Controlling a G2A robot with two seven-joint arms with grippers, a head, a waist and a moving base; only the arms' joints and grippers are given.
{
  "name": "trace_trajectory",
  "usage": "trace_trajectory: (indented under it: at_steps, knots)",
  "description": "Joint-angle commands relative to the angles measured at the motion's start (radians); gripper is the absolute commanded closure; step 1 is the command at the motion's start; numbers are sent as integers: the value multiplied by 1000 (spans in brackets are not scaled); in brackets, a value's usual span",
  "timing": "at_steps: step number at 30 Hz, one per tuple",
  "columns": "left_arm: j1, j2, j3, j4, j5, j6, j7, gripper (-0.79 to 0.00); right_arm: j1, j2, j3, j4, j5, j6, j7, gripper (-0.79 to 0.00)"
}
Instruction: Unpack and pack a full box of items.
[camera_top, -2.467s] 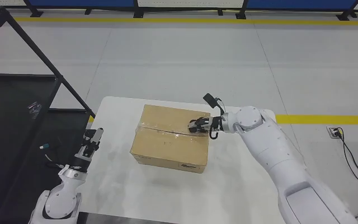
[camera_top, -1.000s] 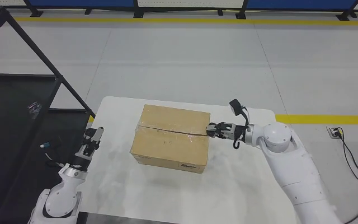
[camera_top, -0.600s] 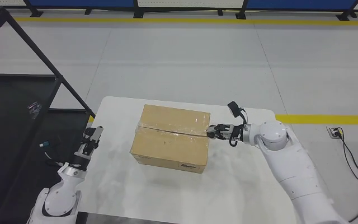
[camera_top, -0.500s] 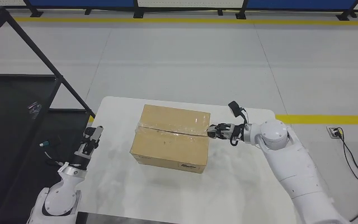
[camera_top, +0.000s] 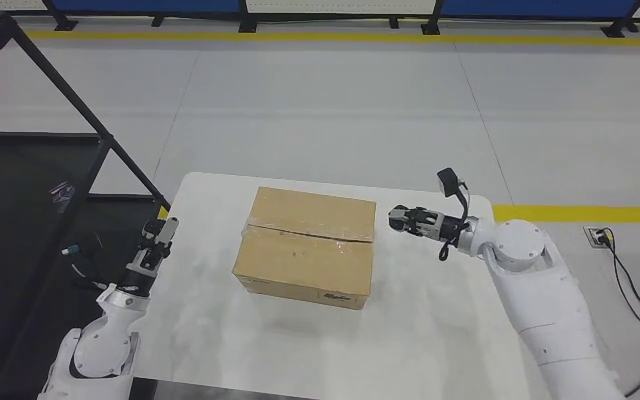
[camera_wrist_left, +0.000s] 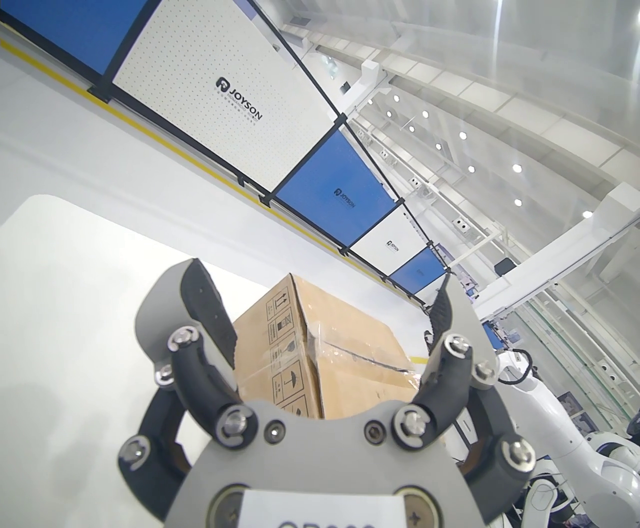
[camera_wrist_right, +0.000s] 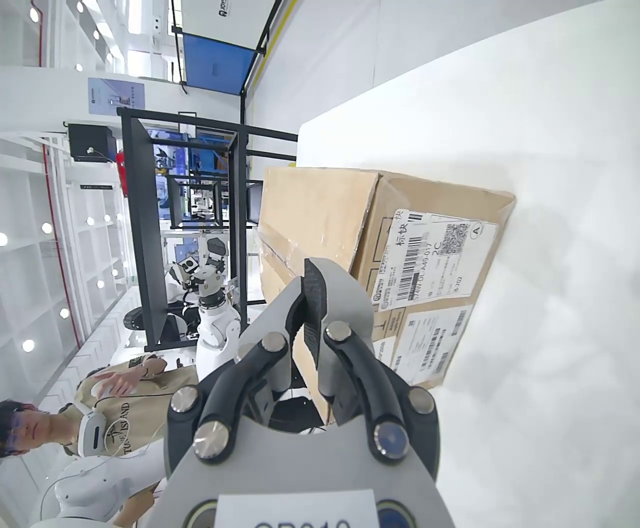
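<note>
A closed brown cardboard box (camera_top: 306, 246) sits in the middle of the white table (camera_top: 420, 330), its top seam under clear tape. The right wrist view shows its labelled end (camera_wrist_right: 430, 270). My right gripper (camera_top: 393, 219) hovers just off the box's right end, a small gap away, shut with nothing between its fingers (camera_wrist_right: 312, 300). My left gripper (camera_top: 160, 240) stands at the table's left edge, well apart from the box, open and empty; its own view looks at the box (camera_wrist_left: 320, 350) between its spread fingers (camera_wrist_left: 210, 310).
A black metal frame (camera_top: 85, 140) stands to the left of the table. White table surface lies free in front of and around the box. A yellow floor line (camera_top: 570, 212) runs off to the right.
My right gripper has drawn back from the box's top seam, off its right end and clear of the box. The left arm shifted slightly at the table's left edge.
</note>
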Motion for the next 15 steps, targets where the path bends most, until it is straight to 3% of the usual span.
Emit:
trace_trajectory:
  at_steps: [1, 5, 10, 15]
  knots:
    - [0, 0, 0, 0, 0, 0, 0, -784, 0, 0, 0, 0, 0, 0, 0, -221]
    - [0, 0, 0, 0, -1, 0, 0, -785, 1, 0, 0, 1, 1, 0, 1, -467]
    - [0, 0, 0, 0, -1, 0, 0, -784, 1, 0, 0, 1, 1, 0, 1, -690]
    - [0, 0, 0, 0, -1, 0, 0, -784, 1, 0, 0, 1, 1, 0, 1, -779]
